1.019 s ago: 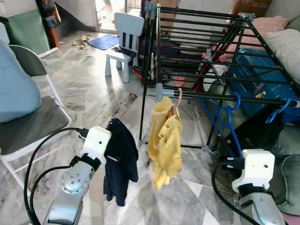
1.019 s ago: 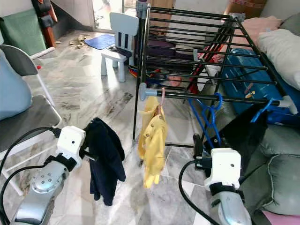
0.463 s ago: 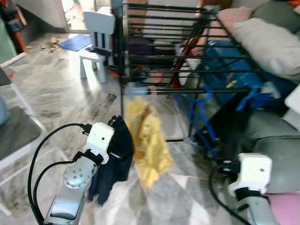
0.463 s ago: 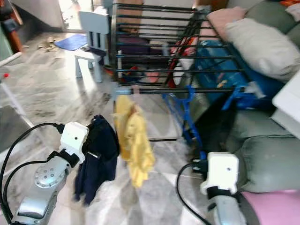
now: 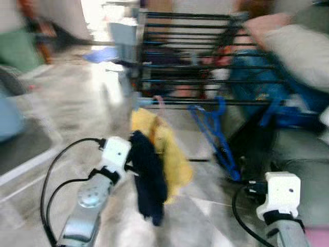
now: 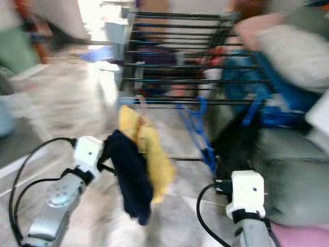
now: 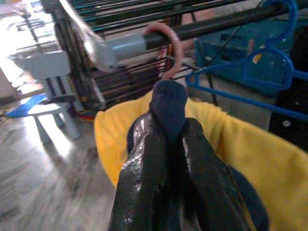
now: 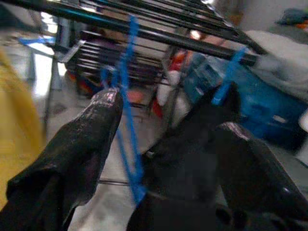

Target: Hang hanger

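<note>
— Holding the dark garment [image 5: 148, 182] in my left gripper [image 7: 168, 132], I'm standing just in front of the drying rack [image 5: 205, 56]. The fingers [image 7: 144, 159] are pressed together on the top of it, where the hanger ought to be, though I can't make out the hanger itself under the cloth.

— Is it on the rack yet?

— No, I'd say it's not hung. It's dangling from the gripper, below the rack's front rail [image 7: 216, 21] and apart from it, and it's overlapping the yellow shirt [image 5: 172, 154] in the head views.

— And that yellow one?

— It's already hanging from the front rail by a pink hook [image 7: 169, 45]. A blue hanger [image 5: 213, 128] is hanging empty from the same rail, further to my right.

— What's the right arm doing?

— My right gripper [image 8: 163, 144] is hanging low, off the rack's right end, with its fingers spread and nothing between them.

— So what's left?

— I judge most of the real work: lifting the garment up to the front rail, finding a free stretch beside the yellow shirt, and getting a hook over the bar. The head views are blurred, so I'm not trusting fine detail there.
</note>
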`<state>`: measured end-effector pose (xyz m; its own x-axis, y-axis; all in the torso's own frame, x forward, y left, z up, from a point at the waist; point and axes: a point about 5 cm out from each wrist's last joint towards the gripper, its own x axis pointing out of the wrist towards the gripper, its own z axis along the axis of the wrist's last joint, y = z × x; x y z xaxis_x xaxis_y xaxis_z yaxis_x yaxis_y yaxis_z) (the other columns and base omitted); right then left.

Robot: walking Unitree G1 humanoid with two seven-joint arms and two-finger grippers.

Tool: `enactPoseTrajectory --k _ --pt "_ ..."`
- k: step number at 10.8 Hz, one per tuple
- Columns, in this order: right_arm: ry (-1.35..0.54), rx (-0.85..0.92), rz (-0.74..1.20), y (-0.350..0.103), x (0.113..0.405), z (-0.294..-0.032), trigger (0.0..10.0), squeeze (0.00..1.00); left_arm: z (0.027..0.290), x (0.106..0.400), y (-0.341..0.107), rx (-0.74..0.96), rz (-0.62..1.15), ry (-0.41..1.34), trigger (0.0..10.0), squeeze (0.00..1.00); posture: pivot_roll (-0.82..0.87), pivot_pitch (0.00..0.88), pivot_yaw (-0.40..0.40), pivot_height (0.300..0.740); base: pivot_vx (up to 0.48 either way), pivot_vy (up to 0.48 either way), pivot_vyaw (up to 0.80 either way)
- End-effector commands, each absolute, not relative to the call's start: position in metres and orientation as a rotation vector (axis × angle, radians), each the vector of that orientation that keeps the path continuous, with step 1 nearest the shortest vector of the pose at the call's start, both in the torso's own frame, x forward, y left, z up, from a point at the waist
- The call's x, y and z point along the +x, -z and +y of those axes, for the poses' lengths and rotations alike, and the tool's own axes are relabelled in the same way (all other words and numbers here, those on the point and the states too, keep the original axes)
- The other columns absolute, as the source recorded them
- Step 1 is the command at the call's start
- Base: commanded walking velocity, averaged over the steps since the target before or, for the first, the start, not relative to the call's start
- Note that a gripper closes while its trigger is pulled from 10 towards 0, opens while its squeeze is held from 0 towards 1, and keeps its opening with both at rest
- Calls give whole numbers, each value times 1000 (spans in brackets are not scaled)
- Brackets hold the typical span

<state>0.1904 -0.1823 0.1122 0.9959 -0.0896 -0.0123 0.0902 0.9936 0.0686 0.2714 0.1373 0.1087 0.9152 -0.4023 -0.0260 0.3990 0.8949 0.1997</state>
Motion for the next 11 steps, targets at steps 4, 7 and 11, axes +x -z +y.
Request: enactPoseTrajectory --k 4,7,11 --pt "86 81 -1 -116 189 -179 10000 0 144 276 -114 187 -20 410 10000 0 43 0 -55 740 226 61 250" --pt "95 82 -2 -117 189 -178 10000 0 143 276 -113 189 -10 433 10000 0 43 0 -50 740 354 170 0" --pt "112 85 0 -116 190 -178 10000 0 142 275 -112 190 -4 457 10000 0 45 0 -44 740 394 0 -200"
